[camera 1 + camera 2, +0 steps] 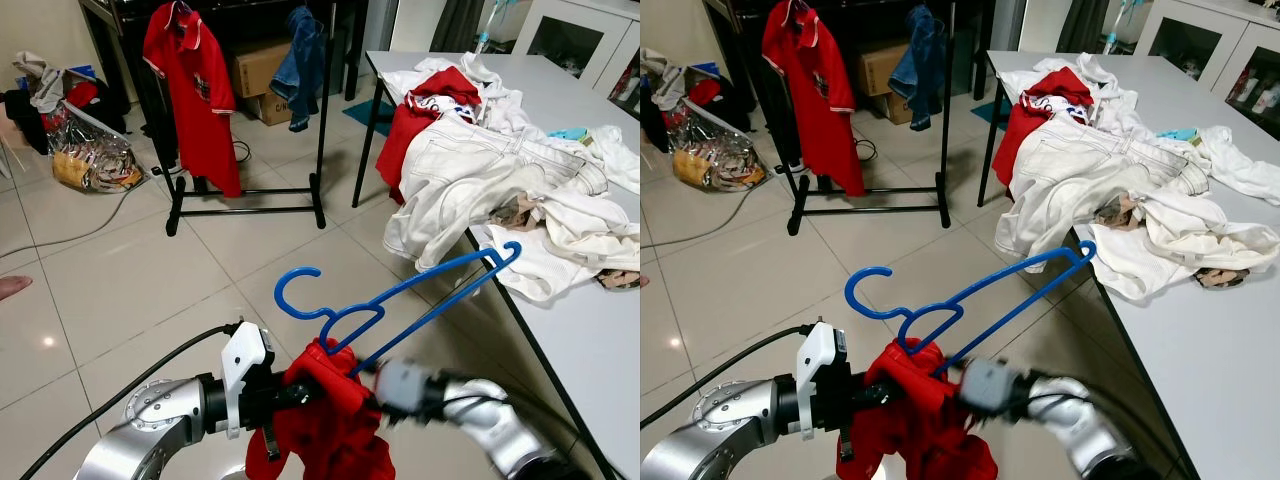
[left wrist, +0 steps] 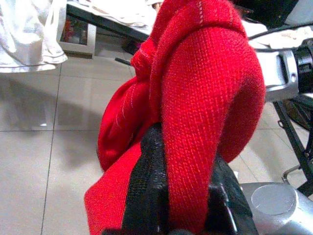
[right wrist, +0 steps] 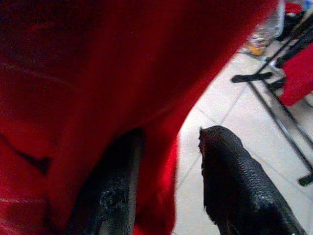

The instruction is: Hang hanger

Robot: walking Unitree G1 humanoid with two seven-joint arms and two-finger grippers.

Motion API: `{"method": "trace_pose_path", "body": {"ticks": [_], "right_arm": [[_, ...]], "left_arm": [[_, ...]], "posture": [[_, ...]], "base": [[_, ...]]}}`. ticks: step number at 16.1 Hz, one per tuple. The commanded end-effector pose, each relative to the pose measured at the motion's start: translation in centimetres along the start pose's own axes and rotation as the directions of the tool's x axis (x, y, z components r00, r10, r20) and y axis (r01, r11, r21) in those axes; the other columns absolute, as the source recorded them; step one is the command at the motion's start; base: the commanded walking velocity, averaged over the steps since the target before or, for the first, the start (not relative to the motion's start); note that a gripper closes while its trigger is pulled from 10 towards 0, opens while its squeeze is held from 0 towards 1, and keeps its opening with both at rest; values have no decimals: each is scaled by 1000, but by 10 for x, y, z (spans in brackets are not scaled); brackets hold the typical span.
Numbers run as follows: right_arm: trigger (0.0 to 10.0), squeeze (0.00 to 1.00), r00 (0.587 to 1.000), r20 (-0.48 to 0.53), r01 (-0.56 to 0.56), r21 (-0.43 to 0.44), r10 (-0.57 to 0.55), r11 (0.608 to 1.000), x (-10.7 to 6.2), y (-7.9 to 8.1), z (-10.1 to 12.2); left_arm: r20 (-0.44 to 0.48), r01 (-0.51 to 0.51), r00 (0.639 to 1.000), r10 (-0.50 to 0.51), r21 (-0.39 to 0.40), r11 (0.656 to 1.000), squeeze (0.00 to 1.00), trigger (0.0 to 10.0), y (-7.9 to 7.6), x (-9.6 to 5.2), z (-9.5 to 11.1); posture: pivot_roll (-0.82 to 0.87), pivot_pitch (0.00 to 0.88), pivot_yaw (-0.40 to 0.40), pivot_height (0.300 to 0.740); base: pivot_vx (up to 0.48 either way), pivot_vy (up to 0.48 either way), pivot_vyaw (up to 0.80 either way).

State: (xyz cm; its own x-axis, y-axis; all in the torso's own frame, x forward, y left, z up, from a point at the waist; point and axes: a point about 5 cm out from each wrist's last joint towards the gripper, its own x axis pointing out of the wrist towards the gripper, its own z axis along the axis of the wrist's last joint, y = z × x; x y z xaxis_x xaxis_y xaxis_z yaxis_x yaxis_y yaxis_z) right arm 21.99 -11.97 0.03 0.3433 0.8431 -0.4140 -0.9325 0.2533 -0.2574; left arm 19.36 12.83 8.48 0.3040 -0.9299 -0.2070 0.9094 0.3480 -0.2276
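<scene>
You're well short of the rack (image 1: 322, 110): nothing hung yet. Red garment (image 1: 335, 430) is bunched low on the blue hanger (image 1: 400, 292), held w/ left arm only. Left gripper (image 2: 183, 196) is clamped on the cloth; right gripper (image 3: 168, 181): open.

Left hand (image 1: 290, 395) clamped, right hand (image 1: 372, 385) parted.

We saw a bright blue hanger (image 1: 400, 300) over a red knit garment (image 1: 330, 425) crossed by thin pale stripes, with black gripper fingers (image 3: 239, 186) pressed into the red cloth. On the black rack (image 1: 250, 205) hung a red shirt (image 1: 195, 90) and a blue denim piece (image 1: 303, 60). The white surface (image 1: 590, 350) carried white and cream clothes (image 1: 500, 180) and the floor (image 1: 120, 270) was pale grey tile.
</scene>
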Motion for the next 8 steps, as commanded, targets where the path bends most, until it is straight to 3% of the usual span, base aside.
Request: {"method": "trace_pose_path", "body": {"ticks": [1,8], "right_arm": [[10000,0,1000,-16,24,-18,-24,1000,0,-3,-1],[10000,0,977,-153,148,-26,-150,989,3,-14,-16]], "left_arm": [[16,26,1000,-26,22,999,0,10000,0,4,6],[17,23,1000,-23,22,999,0,10000,1,5,6]], "posture": [[21,0,-19,740],[21,0,-17,740]], "base": [[0,0,0],[0,0,0]]}}
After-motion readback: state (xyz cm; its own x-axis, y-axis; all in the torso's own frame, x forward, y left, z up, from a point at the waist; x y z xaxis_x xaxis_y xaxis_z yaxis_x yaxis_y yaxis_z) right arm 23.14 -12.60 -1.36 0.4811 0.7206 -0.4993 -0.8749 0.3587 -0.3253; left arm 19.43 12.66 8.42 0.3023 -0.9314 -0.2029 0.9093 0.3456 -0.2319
